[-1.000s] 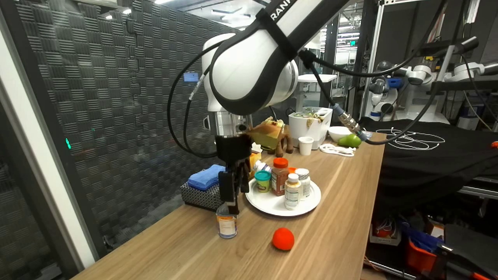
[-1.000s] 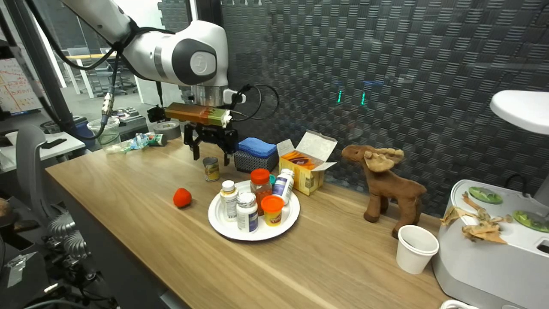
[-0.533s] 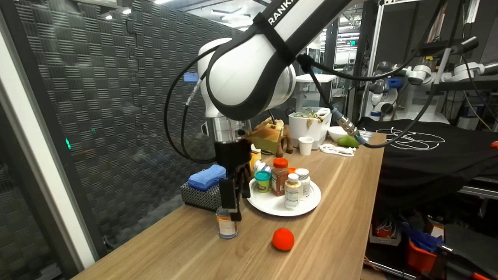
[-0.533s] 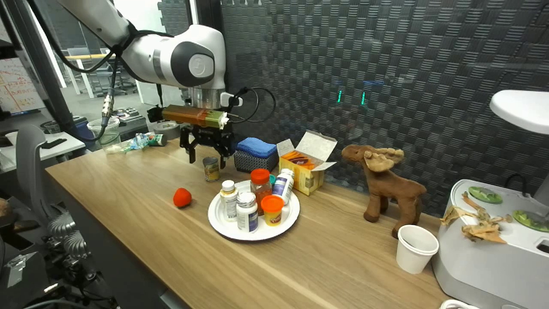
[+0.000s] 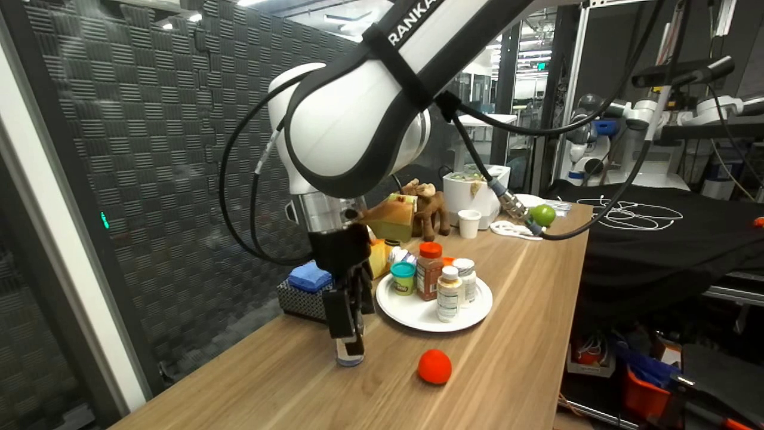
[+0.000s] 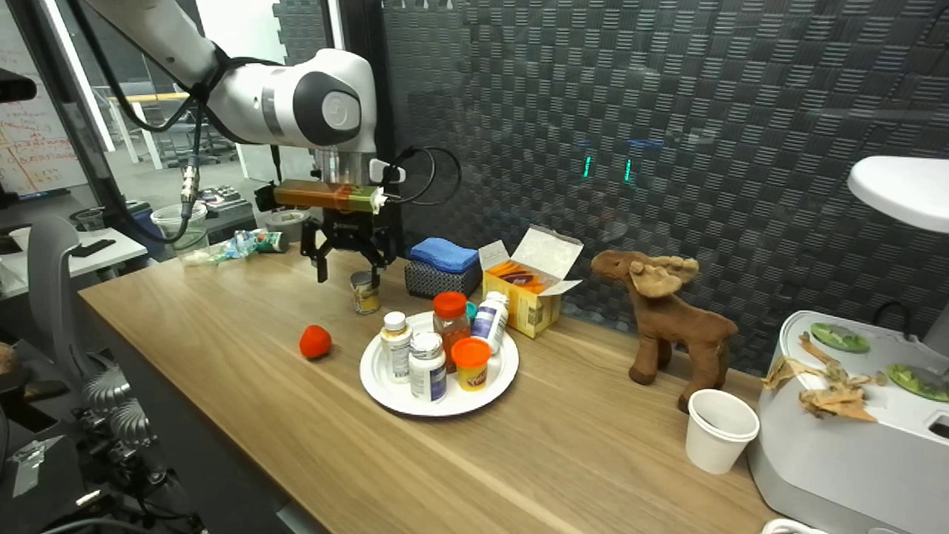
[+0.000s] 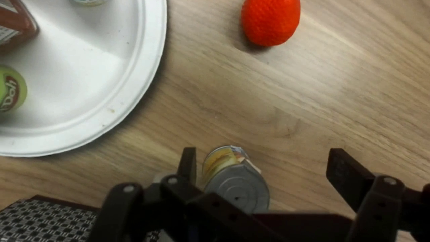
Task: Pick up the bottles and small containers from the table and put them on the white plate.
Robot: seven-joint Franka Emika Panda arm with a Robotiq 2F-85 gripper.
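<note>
A short silvery can (image 7: 238, 186) stands upright on the wood-grain table (image 6: 556, 452); the gripper partly covers it in all views. My gripper (image 7: 261, 156) is open above the can. In the wrist view the can's lid shows between the fingers, closer to the left finger (image 7: 188, 163), and nothing is gripped. In an exterior view the gripper (image 6: 348, 273) hangs at about the can's top. The white plate (image 6: 445, 409) holds two upright white bottles (image 6: 428, 378), a red-capped jar (image 6: 450, 305), a leaning white bottle (image 6: 489, 320), an orange-lidded tub (image 6: 472, 371) and a teal-lidded tub (image 5: 403, 280).
A red ball-like object (image 6: 315, 341) lies in front of the can. Behind stand a dark patterned box (image 6: 445, 280) topped by a blue cloth (image 6: 445, 254) and a yellow carton (image 6: 523, 308). Farther along are a toy moose (image 6: 671, 326), a white cup (image 6: 719, 434) and a white planter (image 6: 852, 445).
My arm has moved slightly sideways, keeping the gripper at about the same height over the can. The jaws have stayed open. The can and the things on the plate have not moved.
</note>
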